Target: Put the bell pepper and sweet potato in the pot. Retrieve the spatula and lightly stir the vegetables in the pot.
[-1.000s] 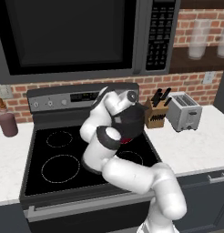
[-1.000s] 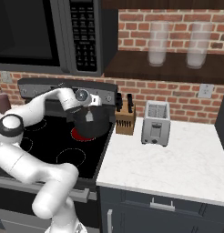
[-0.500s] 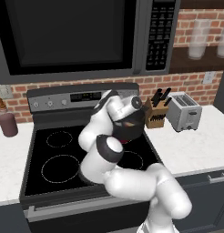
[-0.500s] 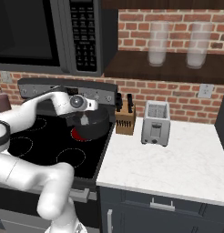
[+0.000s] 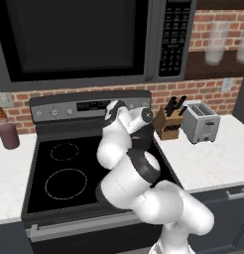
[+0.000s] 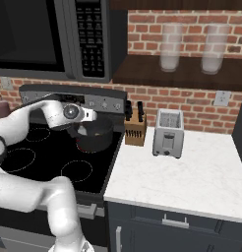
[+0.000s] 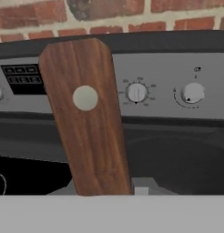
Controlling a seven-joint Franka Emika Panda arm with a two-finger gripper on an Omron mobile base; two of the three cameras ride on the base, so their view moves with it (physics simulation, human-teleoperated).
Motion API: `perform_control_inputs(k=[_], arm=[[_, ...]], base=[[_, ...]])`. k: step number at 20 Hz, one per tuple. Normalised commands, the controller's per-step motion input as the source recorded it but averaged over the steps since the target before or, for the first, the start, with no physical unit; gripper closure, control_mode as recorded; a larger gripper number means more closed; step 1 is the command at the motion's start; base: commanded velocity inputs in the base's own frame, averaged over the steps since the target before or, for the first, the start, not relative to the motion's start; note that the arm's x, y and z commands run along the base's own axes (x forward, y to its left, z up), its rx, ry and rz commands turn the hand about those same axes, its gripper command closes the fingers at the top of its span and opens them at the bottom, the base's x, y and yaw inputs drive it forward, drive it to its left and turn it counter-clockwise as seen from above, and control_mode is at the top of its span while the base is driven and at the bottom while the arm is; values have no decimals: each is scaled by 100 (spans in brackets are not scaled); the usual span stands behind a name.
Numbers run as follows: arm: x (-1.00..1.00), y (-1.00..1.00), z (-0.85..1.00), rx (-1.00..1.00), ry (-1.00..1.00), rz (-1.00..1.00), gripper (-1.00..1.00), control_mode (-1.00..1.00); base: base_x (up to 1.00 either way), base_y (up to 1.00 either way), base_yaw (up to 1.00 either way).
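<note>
Gripper: the hand [image 6: 88, 116] hangs over the back right of the stove; its fingers are pinched on the spatula, whose wooden handle [image 7: 89, 123] rises between them in the hand view. The tips themselves are hidden.
Spatula: brown wood with a pale round rivet near the top, slightly tilted in the hand view; the blade end cannot be seen.
Pot: dark grey pot [image 6: 95, 137] on the back right burner of the stove [image 6: 39, 157], just under the hand. In the left base view the arm covers most of it.
Bell pepper: cannot tell; the inside of the pot is not visible.
Sweet potato: cannot tell either.
Stove panel: grey back panel with knobs [image 7: 136, 92] and a dark display, under the brick wall.
Counter: white counter [image 6: 192, 172] right of the stove, with a knife block [image 6: 135, 129] at its back left corner and a toaster [image 6: 168, 133] just beside that.
Left side: a maroon canister [image 5: 8, 135] by the wall on the counter left of the stove.
Above: a microwave [image 5: 79, 39] over the stove.
</note>
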Motion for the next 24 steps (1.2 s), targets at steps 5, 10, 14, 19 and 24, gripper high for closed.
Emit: perform_control_inputs(k=[5, 10, 14, 19, 24], arm=[[-9, 30, 10, 0, -4, 0, 100, -100], [-5, -6, 0, -19, -26, 0, 100, -100], [-41, -23, 1, -21, -32, 0, 100, -100], [-38, -32, 2, -10, -16, 0, 100, -100], [-29, -34, 0, 0, -1, -2, 100, -100]], base=[[0, 0, 0], [0, 0, 0], [0, 0, 0], [0, 0, 0], [0, 0, 0]])
